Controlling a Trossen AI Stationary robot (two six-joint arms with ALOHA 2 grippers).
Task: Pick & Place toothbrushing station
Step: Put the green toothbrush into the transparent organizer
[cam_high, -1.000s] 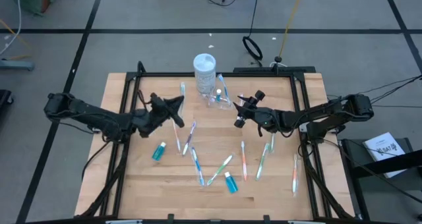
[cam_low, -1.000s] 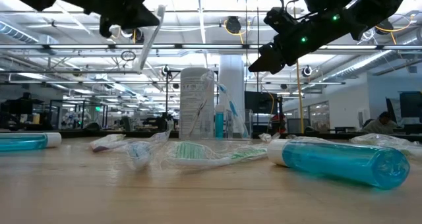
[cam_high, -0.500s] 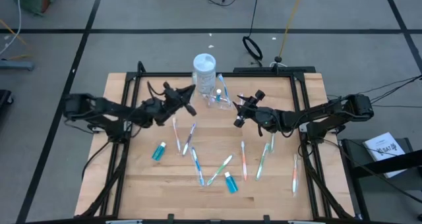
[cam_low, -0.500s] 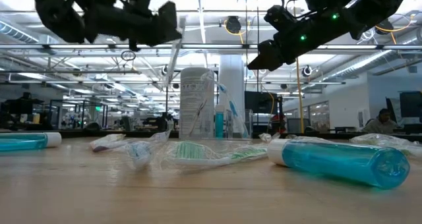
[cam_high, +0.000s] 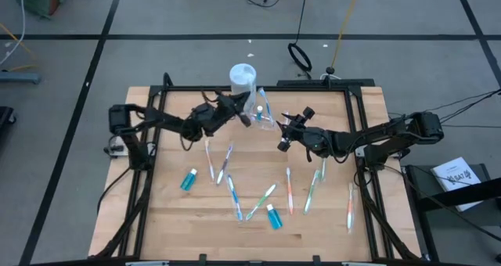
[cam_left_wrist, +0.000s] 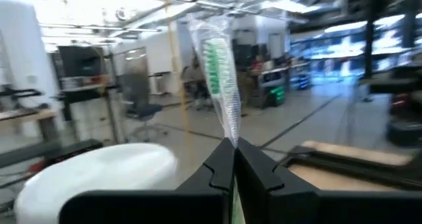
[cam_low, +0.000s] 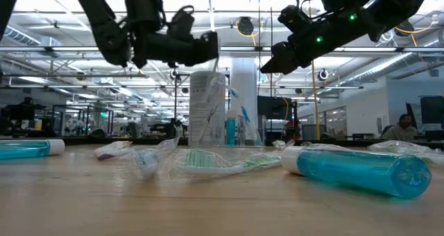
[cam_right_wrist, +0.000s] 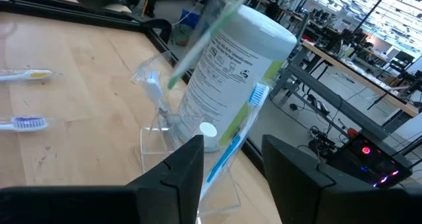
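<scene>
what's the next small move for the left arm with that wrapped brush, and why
Probably ease the left gripper a little further right over the small clear plastic cup, then lower. Its fingers are shut on a green-bristled wrapped toothbrush, raised beside the white-lidded jar, not yet in the cup.

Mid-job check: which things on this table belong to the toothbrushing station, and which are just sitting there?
Job:
- clear cup, already holding brushes and a tube
- wrapped toothbrush in the shut left gripper
- loose toothbrushes
- teal tubes

Just there:
- white-lidded jar
- right gripper, open, waiting beside the cup
</scene>
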